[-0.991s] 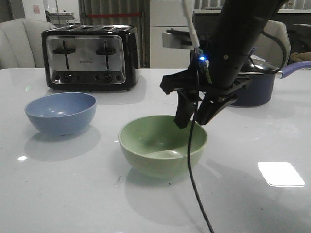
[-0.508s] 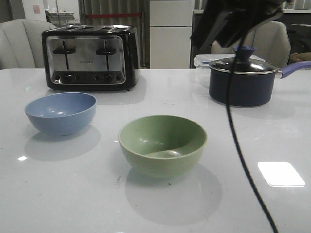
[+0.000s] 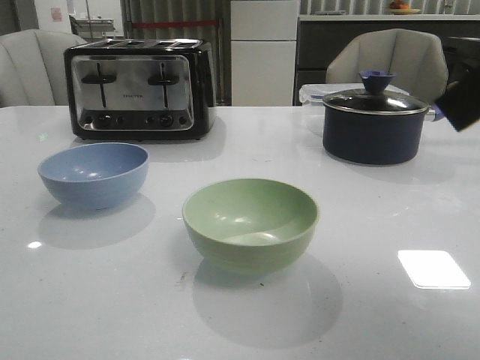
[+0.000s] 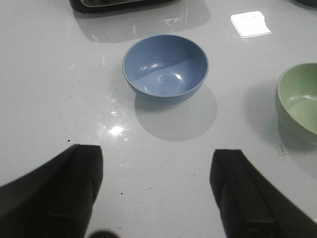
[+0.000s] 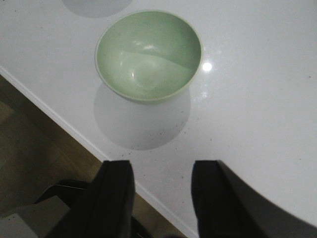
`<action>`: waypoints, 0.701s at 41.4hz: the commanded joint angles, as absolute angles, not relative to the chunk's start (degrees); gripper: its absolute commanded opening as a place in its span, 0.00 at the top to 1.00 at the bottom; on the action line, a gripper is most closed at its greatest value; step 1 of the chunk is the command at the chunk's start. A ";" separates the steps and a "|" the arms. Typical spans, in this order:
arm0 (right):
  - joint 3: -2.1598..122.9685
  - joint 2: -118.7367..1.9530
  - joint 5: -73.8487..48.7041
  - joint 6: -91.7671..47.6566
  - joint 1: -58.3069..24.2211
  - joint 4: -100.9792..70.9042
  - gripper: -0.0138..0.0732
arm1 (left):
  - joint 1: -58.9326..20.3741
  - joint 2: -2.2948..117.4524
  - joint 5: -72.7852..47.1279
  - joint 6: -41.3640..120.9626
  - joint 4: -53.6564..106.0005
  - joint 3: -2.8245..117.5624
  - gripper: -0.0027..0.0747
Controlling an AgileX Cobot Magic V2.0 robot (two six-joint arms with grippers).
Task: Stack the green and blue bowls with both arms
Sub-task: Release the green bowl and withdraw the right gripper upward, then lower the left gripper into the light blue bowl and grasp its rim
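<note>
The green bowl (image 3: 251,223) is seen upright near the centre of the white table (image 3: 112,300), with bare tabletop on every side of it. The blue bowl (image 3: 94,174) stands apart from it, at about ten o'clock from the green one in the front view, also upright and ringed by bare surface. Neither bowl is touched by anything.

In the right wrist view, the table's near edge (image 5: 64,126) is seen running just beside the green bowl (image 5: 148,55), with brown floor beyond it. The right gripper (image 5: 162,198) is held above that edge, its fingers (image 5: 116,198) set a moderate gap apart and gripping nothing. In the left wrist view, the left gripper (image 4: 156,191) is held over bare table short of the blue bowl (image 4: 165,67), its fingers (image 4: 64,188) spread wide and empty.

In the front view, a black and silver toaster (image 3: 139,90) is placed at the back at eleven o'clock, and a dark lidded pot (image 3: 373,124) at one o'clock. Grey chairs are visible behind the table.
</note>
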State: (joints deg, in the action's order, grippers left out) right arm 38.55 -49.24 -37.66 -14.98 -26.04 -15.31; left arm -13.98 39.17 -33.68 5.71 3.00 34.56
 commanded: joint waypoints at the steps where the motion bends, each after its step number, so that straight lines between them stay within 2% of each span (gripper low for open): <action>1: 38.09 -46.36 -34.15 -15.75 -25.99 -15.87 0.38 | -14.47 39.48 -29.04 5.81 3.06 36.21 0.31; 8: 37.81 -45.34 -34.71 -15.75 -25.99 -15.87 0.38 | -14.47 44.23 -31.99 5.81 3.06 39.57 0.29; 16: 37.81 -45.46 -34.81 -15.75 -25.99 -15.87 0.38 | -14.47 53.88 -34.06 5.30 3.06 46.11 0.13; 29: 37.81 -45.46 -35.00 -15.75 -25.99 -15.87 0.38 | -11.07 73.94 -34.28 2.63 3.47 57.24 0.13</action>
